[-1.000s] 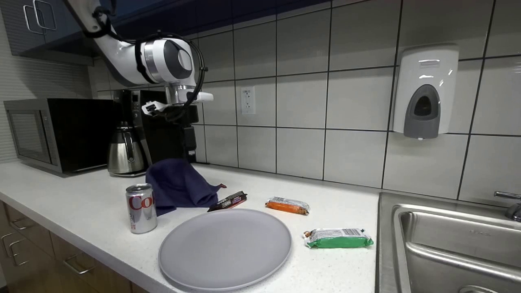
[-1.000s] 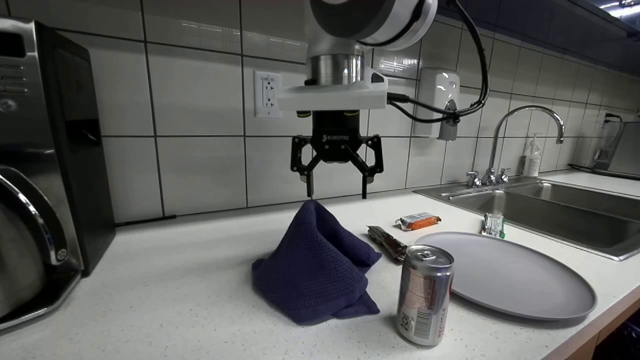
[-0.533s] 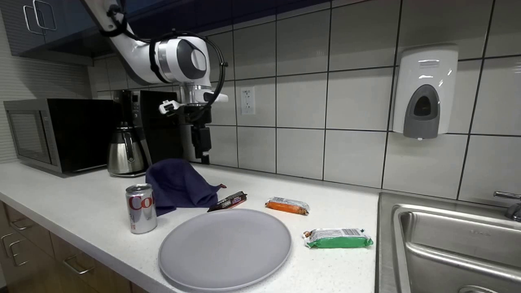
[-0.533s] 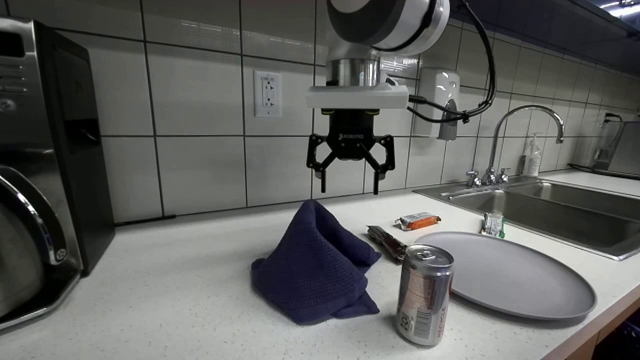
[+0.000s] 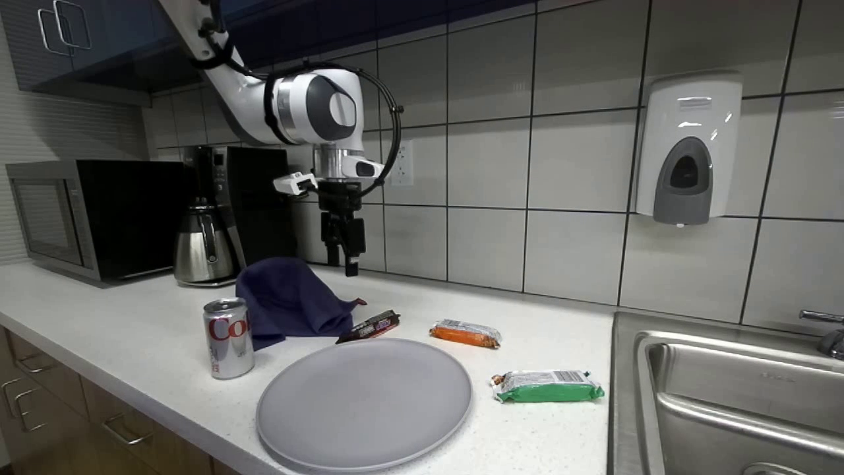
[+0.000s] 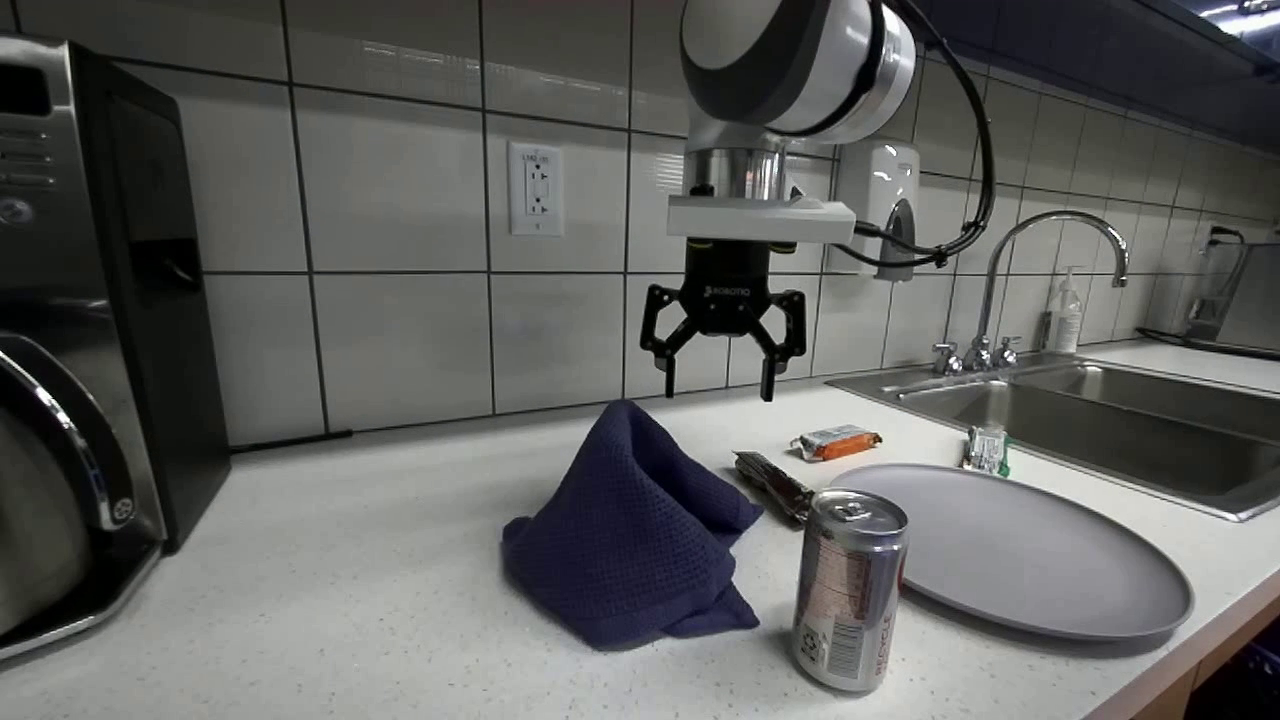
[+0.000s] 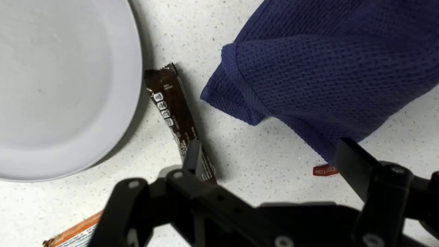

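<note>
Navy waffle-textured cloth, tent-shaped

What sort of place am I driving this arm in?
Most likely a kitchen, perhaps a shared break room: there's a metal sink, a microwave and a wall-mounted soap dispenser, the last hinting at shared use.

Both exterior views dim; in an exterior view we note a bright strip upper right, glare on tiles. Wrist view brighter: soft shadows right of plate and bar, tool dark, slightly blurred.
</note>
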You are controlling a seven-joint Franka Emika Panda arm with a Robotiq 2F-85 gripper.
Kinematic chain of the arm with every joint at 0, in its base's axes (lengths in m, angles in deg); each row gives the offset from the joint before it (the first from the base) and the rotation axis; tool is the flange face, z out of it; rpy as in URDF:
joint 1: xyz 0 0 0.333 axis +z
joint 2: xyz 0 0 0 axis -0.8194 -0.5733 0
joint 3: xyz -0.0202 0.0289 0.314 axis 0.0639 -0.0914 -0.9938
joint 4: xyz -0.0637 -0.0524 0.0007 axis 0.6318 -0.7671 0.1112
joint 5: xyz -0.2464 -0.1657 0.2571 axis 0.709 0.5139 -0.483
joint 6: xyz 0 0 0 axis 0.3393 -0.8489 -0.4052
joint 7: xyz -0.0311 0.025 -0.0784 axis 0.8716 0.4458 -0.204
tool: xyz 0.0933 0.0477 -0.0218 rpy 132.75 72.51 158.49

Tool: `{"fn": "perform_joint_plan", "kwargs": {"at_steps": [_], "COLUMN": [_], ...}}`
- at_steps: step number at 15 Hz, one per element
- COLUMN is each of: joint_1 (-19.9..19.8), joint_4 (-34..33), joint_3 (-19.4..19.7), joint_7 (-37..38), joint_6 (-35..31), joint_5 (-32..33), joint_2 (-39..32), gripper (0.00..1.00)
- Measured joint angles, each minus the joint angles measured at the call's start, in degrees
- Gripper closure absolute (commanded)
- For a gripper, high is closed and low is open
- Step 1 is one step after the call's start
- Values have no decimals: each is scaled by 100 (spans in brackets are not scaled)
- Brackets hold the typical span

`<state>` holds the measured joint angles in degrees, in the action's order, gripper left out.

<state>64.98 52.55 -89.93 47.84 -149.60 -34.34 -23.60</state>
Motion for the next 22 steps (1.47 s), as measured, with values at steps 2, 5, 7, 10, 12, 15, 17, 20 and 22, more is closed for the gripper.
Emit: {"fn": "perform_joint_plan", "kwargs": {"at_steps": [2, 5, 7, 10, 12, 15, 17, 20, 22], "joint_1": [0, 1, 1, 1, 1, 1, 2, 1, 2], "joint_4": [12, 66, 125, 211, 285, 443, 552, 666, 694], "joint_3": [11, 34, 73, 155, 218, 297, 352, 440, 481], "joint_7": [-169, -309, -351, -372, -376, -379, -379, -379, -379], "joint_6": [-41, -100, -154, -220, -271, -441, -581, -774, -891], "joint_5": [0, 0, 9, 37, 63, 130, 219, 325, 339], "joint_2": [-69, -122, -122, -119, -117, -117, -118, -139, -187], "gripper": [0, 0, 0, 0, 0, 0, 0, 0, 0]}}
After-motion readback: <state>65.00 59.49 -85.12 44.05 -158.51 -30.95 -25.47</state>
